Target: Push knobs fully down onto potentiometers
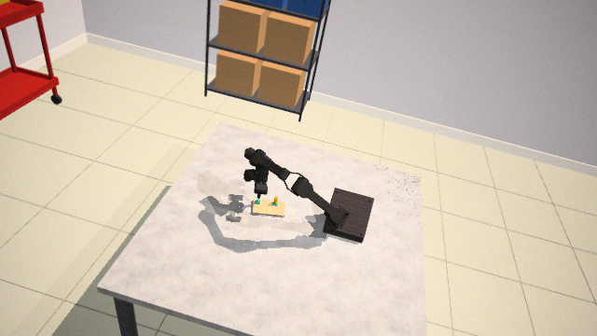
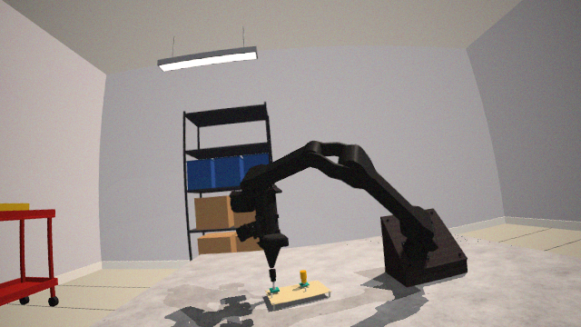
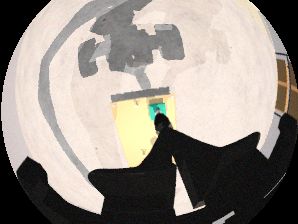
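Note:
The tan circuit board [image 1: 269,209] [image 2: 297,294] [image 3: 131,127] stands on short legs on the table. A black knob [image 2: 272,275] [image 3: 160,121] is on the shaft of the teal potentiometer [image 2: 273,290] [image 3: 157,111] at the board's far-left end; pale shaft shows between them in the exterior view. An orange knob [image 1: 275,200] [image 2: 303,276] stands upright on the other teal potentiometer [image 2: 304,284], with no shaft visible between them; the wrist view does not show it. My gripper [image 1: 259,193] [image 2: 271,267] [image 3: 165,132] is shut and empty, pointing down, its tips right above the black knob, touching or nearly so.
The arm's dark base block [image 1: 352,215] [image 2: 424,254] stands on the table [image 1: 280,280] to the right of the board. The arm arches over from it. A shelf with boxes [image 1: 240,28] [image 2: 211,213] and a red cart [image 1: 28,91] [image 2: 32,286] stand away from the table.

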`<state>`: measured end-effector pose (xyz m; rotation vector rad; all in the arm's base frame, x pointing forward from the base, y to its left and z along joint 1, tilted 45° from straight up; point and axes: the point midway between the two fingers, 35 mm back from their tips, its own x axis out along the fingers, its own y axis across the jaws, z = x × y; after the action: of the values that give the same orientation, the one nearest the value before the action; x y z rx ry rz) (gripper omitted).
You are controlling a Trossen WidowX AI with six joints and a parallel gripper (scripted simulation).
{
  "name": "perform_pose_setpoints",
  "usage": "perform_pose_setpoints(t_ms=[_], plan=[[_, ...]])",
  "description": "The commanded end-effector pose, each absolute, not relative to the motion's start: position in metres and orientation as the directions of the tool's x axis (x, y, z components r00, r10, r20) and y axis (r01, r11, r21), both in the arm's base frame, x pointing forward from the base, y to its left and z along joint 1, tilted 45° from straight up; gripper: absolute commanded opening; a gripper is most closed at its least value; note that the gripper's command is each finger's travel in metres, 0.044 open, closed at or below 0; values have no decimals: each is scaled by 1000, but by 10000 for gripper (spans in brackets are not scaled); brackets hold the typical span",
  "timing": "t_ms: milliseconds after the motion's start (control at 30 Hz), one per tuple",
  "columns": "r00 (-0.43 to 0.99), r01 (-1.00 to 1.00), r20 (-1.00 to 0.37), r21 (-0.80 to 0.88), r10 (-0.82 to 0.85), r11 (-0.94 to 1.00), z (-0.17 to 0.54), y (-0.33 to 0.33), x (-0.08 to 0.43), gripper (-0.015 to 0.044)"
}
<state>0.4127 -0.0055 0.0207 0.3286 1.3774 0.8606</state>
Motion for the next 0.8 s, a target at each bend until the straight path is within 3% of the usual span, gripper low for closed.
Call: perform_pose_setpoints(t_ms=[0, 767], plan=[[-44, -332, -713, 671, 700, 663, 19, -4, 412, 0], [-44, -332, -713, 671, 700, 663, 17, -2, 412, 0]])
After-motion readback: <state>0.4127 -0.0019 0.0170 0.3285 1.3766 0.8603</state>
